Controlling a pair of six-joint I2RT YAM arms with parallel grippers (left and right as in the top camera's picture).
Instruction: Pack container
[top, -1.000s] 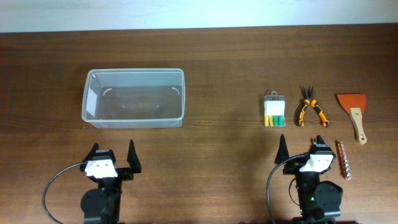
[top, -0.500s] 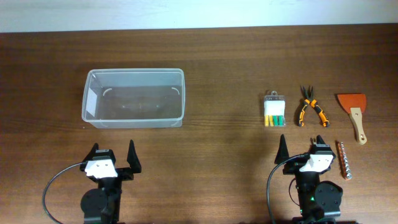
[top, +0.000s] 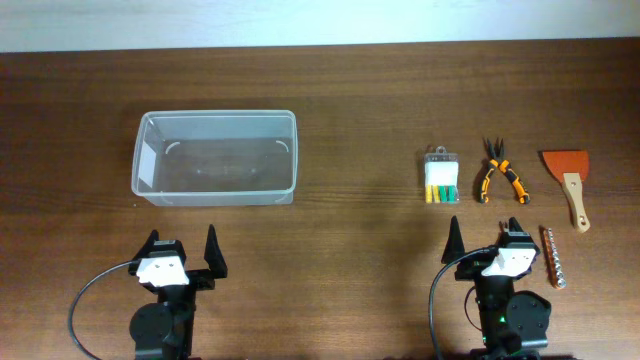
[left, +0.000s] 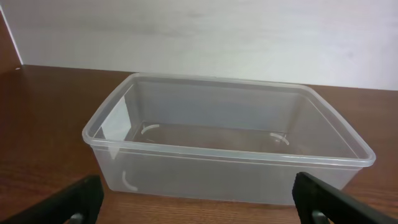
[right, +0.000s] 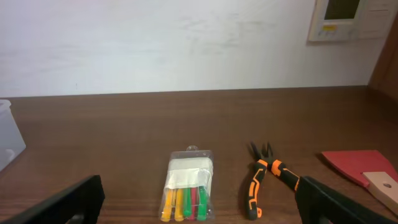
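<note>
The clear plastic container (top: 215, 156) stands empty at the left of the table; the left wrist view shows it close ahead (left: 230, 146). My left gripper (top: 183, 254) is open and empty in front of it, near the table's front edge. My right gripper (top: 486, 243) is open and empty. Ahead of it lie a small clear case of coloured bits (top: 440, 177) (right: 188, 186), orange-and-black pliers (top: 499, 173) (right: 266, 179), a red scraper with a wooden handle (top: 570, 182) (right: 364, 169) and a strip of sockets (top: 553, 257) to its right.
The wooden table (top: 360, 110) ends at a white wall along the back. A wall panel (right: 345, 18) shows in the right wrist view at the upper right.
</note>
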